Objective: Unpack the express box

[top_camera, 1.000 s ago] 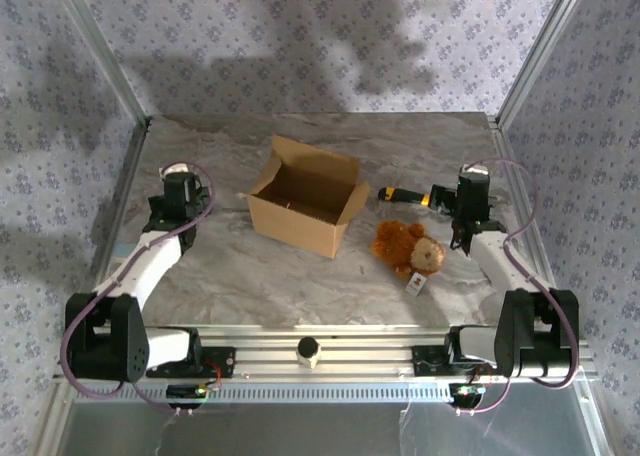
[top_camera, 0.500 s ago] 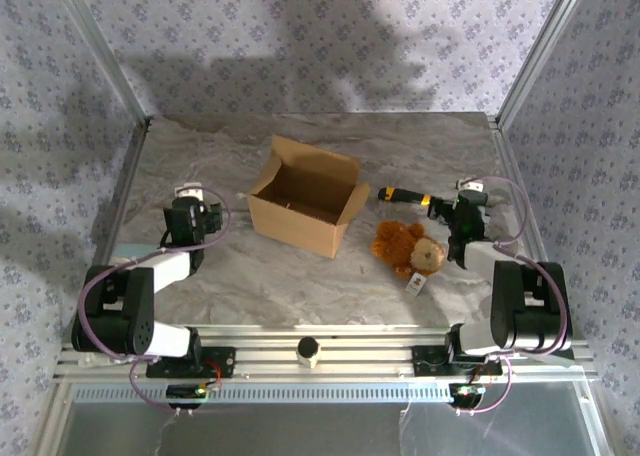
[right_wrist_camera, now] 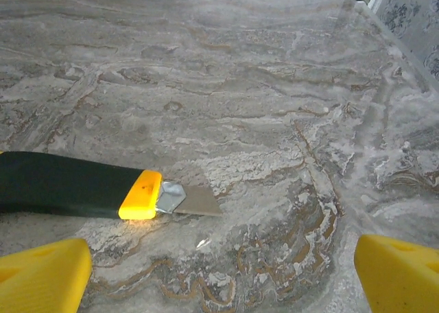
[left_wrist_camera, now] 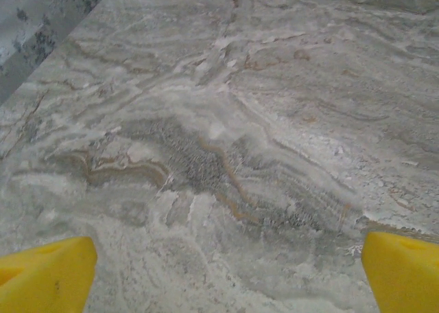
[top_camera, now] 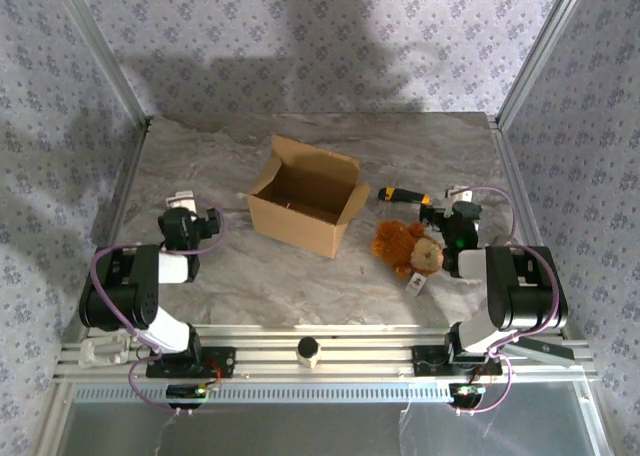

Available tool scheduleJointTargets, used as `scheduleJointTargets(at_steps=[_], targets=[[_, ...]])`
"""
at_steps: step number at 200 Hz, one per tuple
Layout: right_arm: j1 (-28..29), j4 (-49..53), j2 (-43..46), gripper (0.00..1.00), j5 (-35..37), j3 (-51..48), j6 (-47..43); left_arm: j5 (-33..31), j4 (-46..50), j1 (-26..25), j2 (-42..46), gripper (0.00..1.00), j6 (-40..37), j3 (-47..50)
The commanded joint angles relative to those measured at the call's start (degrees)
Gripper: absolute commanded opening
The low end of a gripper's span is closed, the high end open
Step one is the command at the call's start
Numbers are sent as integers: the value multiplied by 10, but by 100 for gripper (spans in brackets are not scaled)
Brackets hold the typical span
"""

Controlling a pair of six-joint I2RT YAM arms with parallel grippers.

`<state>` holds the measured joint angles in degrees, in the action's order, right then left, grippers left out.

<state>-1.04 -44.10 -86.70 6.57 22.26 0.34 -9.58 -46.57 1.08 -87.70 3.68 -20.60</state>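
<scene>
The express box (top_camera: 303, 199) is a brown corrugated cardboard carton; it stands upright with its top open and flaps spread outward; the inside looks empty; it sits turned at an angle, just left of the frame's centre.

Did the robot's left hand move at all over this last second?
Yes. The left fingers have come down toward the table top. The express box has not shifted.
</scene>
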Motion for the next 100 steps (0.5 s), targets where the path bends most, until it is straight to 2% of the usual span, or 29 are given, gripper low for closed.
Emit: scheduleJointTargets(at_steps=[1, 100], targets=[[-1, -24, -3, 100, -5, 0, -12, 20, -25, 1, 1, 100, 2, -16], [-2, -23, -4, 100, -6, 0, -12, 8, -16, -9, -1, 100, -7, -22]])
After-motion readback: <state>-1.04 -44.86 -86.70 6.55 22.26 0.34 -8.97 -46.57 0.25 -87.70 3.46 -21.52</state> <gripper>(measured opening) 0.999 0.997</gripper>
